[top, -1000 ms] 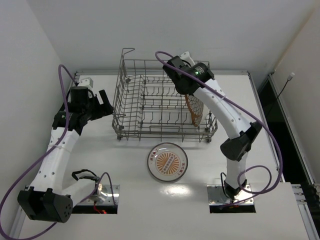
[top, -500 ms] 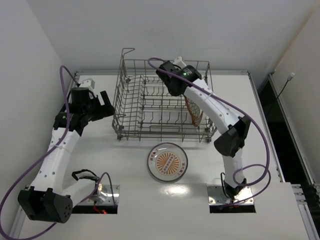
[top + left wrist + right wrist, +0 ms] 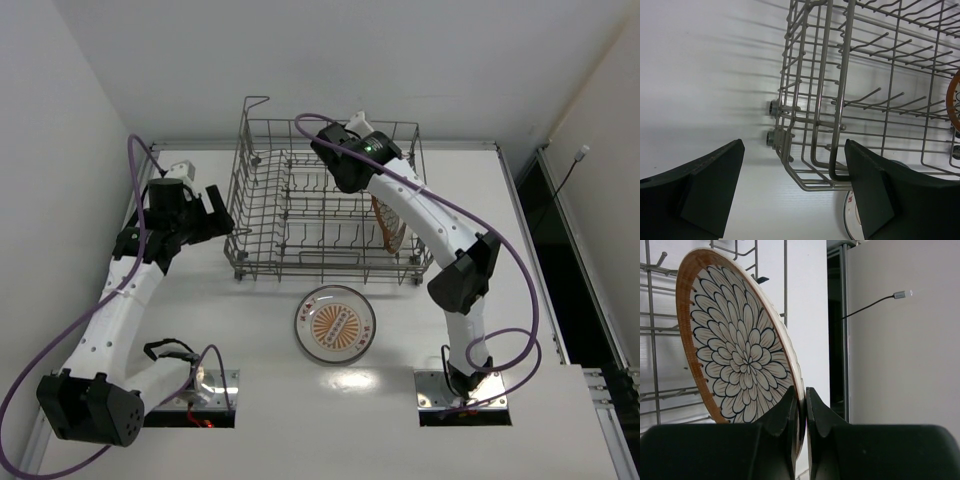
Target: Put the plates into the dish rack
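Top: your left tool (image 3: 222, 208) is spread open, dish rack (image 3: 250, 215) just to its right; sunburst plate (image 3: 336, 324) flat on worktop (image 3: 250, 340), well apart from both tools. Left wrist: rack corner just ahead. Right wrist: right tool (image 3: 800, 395) clamped on floral plate (image 3: 740, 355) rim, plate tilted inside rack.

A wire dish rack (image 3: 300, 215) fills the back middle of the table (image 3: 200, 330). Its left and centre rows of upright tines (image 3: 867, 95) lie open from above. At its right end a brown-rimmed plate (image 3: 740, 355) stands on edge, and the right arm (image 3: 430, 215) arches over that end, blocking it. A tall handle loop (image 3: 256, 103) rises at the back left corner. The left gripper (image 3: 225, 212), jaws wide, sits just beside the rack's left wall, whose wires bar its way forward. In front of the rack the table is open except for a sunburst plate (image 3: 336, 324) lying flat.
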`<state>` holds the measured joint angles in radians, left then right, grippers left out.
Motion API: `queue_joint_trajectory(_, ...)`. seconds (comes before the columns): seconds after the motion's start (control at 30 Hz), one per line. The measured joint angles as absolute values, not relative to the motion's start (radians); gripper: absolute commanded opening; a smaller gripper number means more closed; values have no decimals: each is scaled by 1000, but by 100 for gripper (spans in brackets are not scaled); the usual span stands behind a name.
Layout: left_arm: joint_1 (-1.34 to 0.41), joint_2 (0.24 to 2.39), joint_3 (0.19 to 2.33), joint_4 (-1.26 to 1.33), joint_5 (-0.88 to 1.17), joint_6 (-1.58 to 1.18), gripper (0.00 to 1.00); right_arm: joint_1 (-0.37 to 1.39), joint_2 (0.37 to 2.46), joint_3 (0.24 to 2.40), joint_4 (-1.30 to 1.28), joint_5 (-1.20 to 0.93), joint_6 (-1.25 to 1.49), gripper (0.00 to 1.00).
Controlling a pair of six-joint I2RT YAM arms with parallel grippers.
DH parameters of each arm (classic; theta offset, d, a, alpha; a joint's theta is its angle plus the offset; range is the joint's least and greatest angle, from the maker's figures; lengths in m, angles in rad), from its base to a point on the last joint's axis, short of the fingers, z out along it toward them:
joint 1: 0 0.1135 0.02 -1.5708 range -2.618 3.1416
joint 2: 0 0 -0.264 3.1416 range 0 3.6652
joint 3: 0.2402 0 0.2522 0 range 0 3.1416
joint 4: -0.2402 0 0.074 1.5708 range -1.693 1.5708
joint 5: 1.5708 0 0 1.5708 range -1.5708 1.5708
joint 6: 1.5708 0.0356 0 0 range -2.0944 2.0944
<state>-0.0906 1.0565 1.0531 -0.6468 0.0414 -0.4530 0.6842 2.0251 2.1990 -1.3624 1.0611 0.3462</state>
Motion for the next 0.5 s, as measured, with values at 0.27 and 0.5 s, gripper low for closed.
queue_joint_trajectory(0.27,-93,1056,1051,-646,37,-454,80,703,2025,2199,-1374,1108,442,0)
queue_joint_trajectory(0.5,-140,1056,1051,-642,-16,-462,80,724,2027,2222,-1372,1119,533,0)
